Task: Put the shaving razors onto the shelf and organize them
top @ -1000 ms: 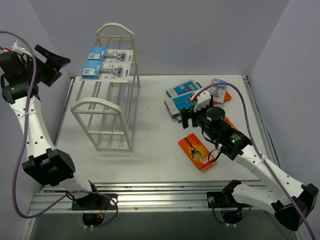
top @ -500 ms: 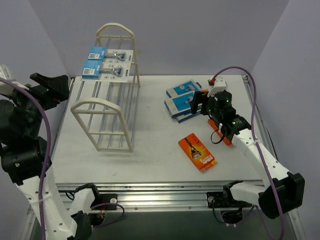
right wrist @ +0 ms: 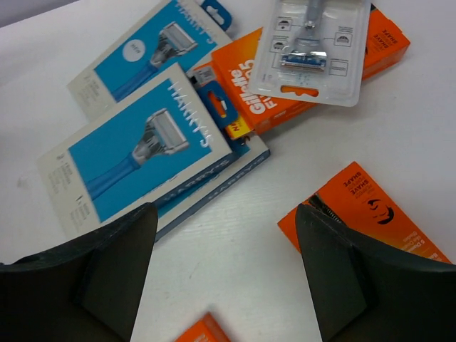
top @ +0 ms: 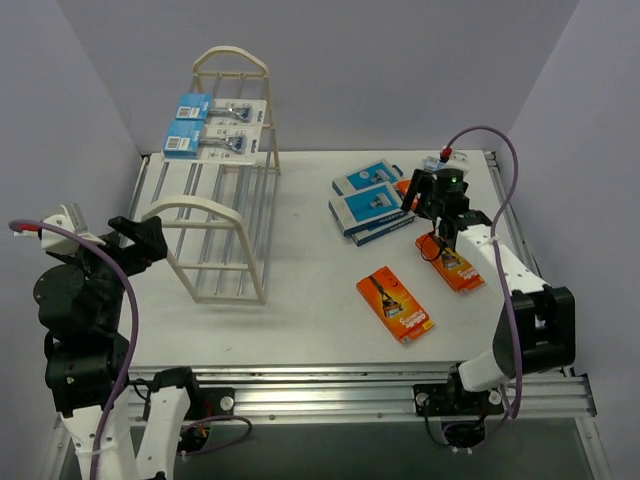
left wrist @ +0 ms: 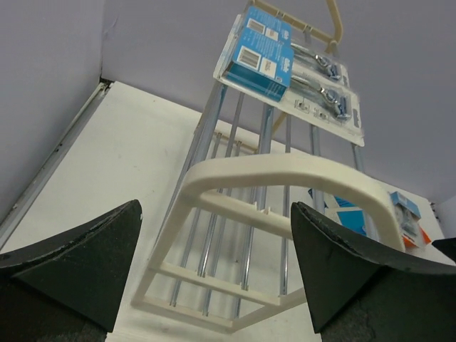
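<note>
- Cream-white rod rack shelf (top: 215, 215) on the tabletop's left side. Top tier has 2 white blister razor cards w/ blue headers (top: 215, 128) at its far end, side by side. Long axes run across the rods, headers twd the left edge.
- Rest is on the right half: 2 blue-and-white razor boxes (top: 368, 205) overlapping & slanted, plus 3 flat orange razor boxes, one lying diagonal, nearer the near edge.
- Left gripper (left wrist: 215, 210) is wide & empty, by the shelf's near end frame.
- Right gripper (right wrist: 224, 210) has jaws apart w/ nothing in them, just right of the blue boxes.

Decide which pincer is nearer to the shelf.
Left. The left pincer sits just beside the near end frame of the shelf; the right pincer hovers over the razor packs, well away from it.
</note>
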`<action>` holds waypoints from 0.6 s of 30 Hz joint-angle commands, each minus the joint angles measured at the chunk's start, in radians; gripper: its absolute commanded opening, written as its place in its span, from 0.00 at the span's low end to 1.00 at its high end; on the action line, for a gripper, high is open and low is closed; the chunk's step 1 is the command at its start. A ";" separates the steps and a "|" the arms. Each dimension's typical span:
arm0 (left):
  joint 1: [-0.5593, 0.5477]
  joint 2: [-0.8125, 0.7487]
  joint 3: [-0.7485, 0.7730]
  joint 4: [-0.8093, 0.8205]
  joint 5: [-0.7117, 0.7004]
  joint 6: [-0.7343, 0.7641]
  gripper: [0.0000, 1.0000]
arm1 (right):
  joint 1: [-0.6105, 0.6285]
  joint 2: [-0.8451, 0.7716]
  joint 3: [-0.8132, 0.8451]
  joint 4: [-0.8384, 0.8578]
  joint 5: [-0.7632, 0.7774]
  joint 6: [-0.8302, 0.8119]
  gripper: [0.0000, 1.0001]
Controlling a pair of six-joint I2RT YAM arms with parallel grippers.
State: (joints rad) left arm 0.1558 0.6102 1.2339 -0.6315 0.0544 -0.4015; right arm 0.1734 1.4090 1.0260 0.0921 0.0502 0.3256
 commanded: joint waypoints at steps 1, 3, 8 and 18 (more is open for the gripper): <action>-0.035 -0.049 -0.043 0.030 -0.088 0.055 0.94 | -0.025 0.123 0.097 0.064 0.106 0.024 0.73; -0.068 -0.061 -0.062 0.026 -0.123 0.079 0.94 | -0.040 0.215 0.176 0.075 0.112 0.021 0.72; -0.188 -0.116 -0.136 0.044 -0.286 0.162 0.94 | -0.063 0.392 0.368 0.043 0.138 0.003 0.72; -0.266 -0.187 -0.201 0.038 -0.421 0.168 0.94 | -0.133 0.711 0.686 -0.023 0.142 0.016 0.70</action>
State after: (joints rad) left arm -0.0875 0.4305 1.0443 -0.6239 -0.2840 -0.2543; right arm 0.0654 2.0701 1.6337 0.0994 0.1616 0.3374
